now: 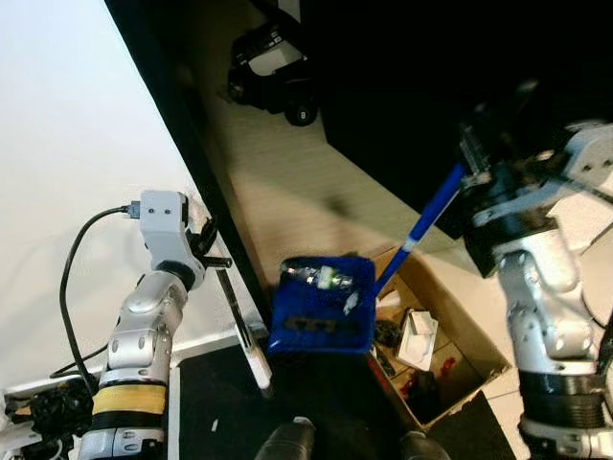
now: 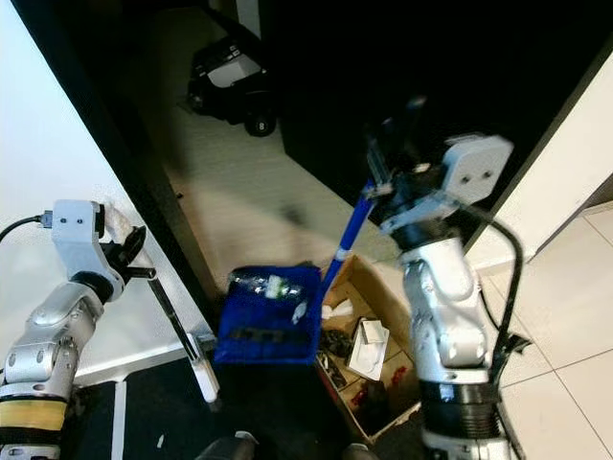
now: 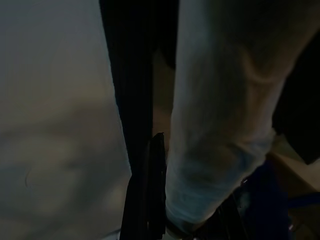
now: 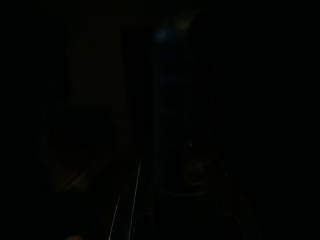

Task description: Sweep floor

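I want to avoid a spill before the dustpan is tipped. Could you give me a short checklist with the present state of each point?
1. Right gripper holds the blue handle: ok.
2. Debris lies in the dustpan: ok.
3. Dustpan is above the cardboard box: not ok; it is beside the box.
4. Left gripper holds the broom stick: ok.
5. Box has room left: cannot tell.

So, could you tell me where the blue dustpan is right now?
The blue dustpan hangs low at centre in the eye views, beside the cardboard box, its handle in the right pincer.
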Tool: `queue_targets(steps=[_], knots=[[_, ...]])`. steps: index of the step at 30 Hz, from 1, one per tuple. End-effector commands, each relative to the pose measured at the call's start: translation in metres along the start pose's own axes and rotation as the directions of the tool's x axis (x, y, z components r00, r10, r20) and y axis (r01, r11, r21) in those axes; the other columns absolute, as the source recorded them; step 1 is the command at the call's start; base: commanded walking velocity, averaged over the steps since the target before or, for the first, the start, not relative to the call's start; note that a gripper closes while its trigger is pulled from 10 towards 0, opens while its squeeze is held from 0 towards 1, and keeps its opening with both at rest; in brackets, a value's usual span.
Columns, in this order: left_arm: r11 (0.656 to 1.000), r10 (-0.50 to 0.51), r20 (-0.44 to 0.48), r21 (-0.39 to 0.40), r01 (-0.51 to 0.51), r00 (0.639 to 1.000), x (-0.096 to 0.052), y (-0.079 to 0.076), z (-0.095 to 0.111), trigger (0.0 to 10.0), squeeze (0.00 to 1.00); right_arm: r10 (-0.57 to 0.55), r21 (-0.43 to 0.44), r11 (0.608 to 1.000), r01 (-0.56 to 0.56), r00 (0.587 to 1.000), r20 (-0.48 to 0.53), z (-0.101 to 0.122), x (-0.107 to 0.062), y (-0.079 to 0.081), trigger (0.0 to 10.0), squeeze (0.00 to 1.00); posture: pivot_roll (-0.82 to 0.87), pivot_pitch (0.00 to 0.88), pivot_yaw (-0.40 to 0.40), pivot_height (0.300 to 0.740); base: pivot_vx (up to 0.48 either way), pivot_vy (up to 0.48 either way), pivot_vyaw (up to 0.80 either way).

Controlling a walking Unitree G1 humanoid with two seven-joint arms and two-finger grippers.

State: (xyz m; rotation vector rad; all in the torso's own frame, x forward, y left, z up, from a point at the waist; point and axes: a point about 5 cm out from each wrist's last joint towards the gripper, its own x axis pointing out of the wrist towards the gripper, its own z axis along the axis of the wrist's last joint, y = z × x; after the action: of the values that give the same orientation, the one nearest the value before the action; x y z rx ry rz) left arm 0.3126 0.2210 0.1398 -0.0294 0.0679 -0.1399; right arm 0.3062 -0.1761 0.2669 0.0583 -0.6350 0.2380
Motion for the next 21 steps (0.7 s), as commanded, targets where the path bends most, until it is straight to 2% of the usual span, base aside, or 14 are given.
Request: queue_targets(steps=[1, 6, 7, 9, 11, 18, 21], knots=[[1.000, -0.001, 0.040, 0.027, 0.000, 0.999, 0.001, 0.005, 0.010, 10.0, 0.00, -0.027, -0.044, 0.999, 0.031, 0.995, 0.093, 0.022, 0.008, -0.011, 10.0, 0.00, 0.11, 0.112, 0.073, 0.740, 0.000, 0.000, 0.00], [1.000, -0.018, 0.041, 0.018, 0.017, 0.999, 0.003, 0.000, 0.008, 10.0, 0.00, -0.025, -0.125, 0.991, 0.043, 0.989, 0.144, 0.041, 0.022, -0.030, 10.0, 0.00, 0.11, 0.111, 0.074, 0.740, 0.000, 0.000, 0.00], [1.000, -0.021, 0.041, 0.016, 0.020, 0.999, 0.003, -0.001, 0.008, 10.0, 0.00, -0.033, -0.152, 0.987, 0.055, 0.989, 0.145, 0.042, 0.024, -0.037, 10.0, 0.00, 0.11, 0.111, 0.074, 0.740, 0.000, 0.000, 0.00], [1.000, -0.023, 0.041, 0.015, 0.022, 0.999, 0.003, -0.002, 0.007, 10.0, 0.00, -0.039, -0.169, 0.984, 0.064, 0.989, 0.144, 0.043, 0.026, -0.042, 10.0, 0.00, 0.11, 0.111, 0.074, 0.740, 0.000, 0.000, 0.00], [1.000, -0.028, 0.039, 0.009, 0.028, 0.999, 0.002, -0.002, 0.006, 10.0, 0.00, -0.055, -0.241, 0.967, 0.086, 0.990, 0.133, 0.039, 0.028, -0.056, 10.0, 0.00, 0.11, 0.114, 0.077, 0.740, 0.000, 0.000, 0.00], [0.999, -0.036, 0.037, 0.005, 0.036, 0.999, 0.002, -0.004, 0.005, 10.0, 0.00, 0.007, -0.287, 0.958, 0.025, 0.994, 0.110, 0.029, 0.034, -0.052, 10.0, 0.00, 0.11, 0.111, 0.069, 0.740, 0.000, 0.000, 0.00], [0.999, -0.037, 0.048, -0.007, 0.038, 0.998, 0.003, -0.007, 0.006, 10.0, 0.00, 0.063, -0.335, 0.942, -0.027, 0.994, 0.095, 0.024, 0.040, -0.047, 10.0, 0.00, 0.12, 0.109, 0.062, 0.740, 0.000, 0.000, 0.00]])
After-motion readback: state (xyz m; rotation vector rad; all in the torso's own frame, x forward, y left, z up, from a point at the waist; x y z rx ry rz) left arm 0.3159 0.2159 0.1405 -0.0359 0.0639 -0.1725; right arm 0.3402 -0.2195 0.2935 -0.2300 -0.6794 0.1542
